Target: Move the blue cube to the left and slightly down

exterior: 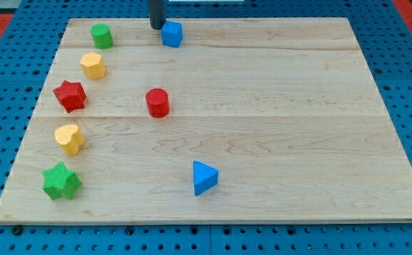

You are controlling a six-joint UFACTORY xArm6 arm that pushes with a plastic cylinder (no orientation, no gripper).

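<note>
All that shows of me is my rod, a straight, round shaft in a dark grey, close to black. Its surface is plain and matte, with a faint lighter sheen running down one side. It keeps the same thickness along the short stretch in view. My tip (pixel 157 27) ends bluntly, cut flat. I can make out no cables, screws or markings.
</note>
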